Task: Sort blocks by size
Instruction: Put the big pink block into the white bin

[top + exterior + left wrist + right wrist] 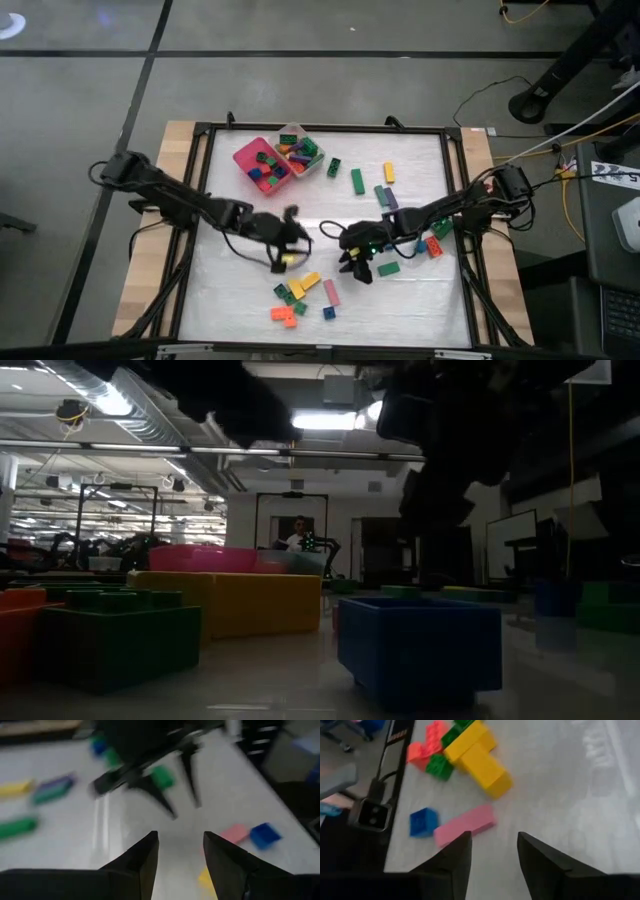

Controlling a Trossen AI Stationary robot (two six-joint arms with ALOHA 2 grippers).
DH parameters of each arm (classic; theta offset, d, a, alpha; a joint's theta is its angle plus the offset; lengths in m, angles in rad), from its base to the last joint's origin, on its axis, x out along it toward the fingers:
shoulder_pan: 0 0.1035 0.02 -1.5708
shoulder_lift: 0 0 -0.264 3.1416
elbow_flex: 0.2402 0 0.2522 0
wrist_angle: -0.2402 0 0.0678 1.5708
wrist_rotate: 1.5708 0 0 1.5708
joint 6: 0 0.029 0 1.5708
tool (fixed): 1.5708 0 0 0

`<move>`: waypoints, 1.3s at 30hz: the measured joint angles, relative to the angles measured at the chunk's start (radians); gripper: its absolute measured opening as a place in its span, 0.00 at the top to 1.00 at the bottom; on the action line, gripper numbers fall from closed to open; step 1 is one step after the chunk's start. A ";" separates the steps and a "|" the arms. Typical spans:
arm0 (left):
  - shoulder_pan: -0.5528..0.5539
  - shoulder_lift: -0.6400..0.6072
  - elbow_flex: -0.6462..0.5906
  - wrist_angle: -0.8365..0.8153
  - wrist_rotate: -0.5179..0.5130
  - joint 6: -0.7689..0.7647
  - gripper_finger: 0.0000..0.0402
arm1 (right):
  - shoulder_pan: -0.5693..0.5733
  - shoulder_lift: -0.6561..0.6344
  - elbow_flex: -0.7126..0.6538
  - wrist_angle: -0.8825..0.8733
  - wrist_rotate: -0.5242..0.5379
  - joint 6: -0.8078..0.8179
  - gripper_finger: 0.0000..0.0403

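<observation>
Right gripper (492, 850) jaws spread, nothing between them — pink bar (464, 826) lies just ahead and off to one side, long axis slanting across the gap. Yellow bars (479, 757) sit farther out; small blue block (423, 822) beside the pink. Left gripper (181, 851) spread too, apparently empty. Right arm is nearer the pink bar.

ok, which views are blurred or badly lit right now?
Left wrist view: motion-smeared, the green bricks and the right pincer ahead are streaky. Low view: backlit by ceiling lights, arms mere silhouettes, blue brick dim. High view: glare streak on the white mat. Right wrist view: fairly sharp, yellow bricks clear.
</observation>
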 joint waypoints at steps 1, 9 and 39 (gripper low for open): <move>-0.013 0.031 0.000 0.051 0.010 0.030 0.64 | 0.007 0.000 0.000 0.002 -0.005 0.007 0.61; -0.064 0.157 0.000 0.191 0.009 0.120 0.64 | 0.107 0.000 0.000 0.137 0.134 0.097 0.61; -0.057 0.156 0.000 0.200 0.000 0.109 0.64 | 0.183 0.302 0.003 0.487 0.138 -0.111 0.61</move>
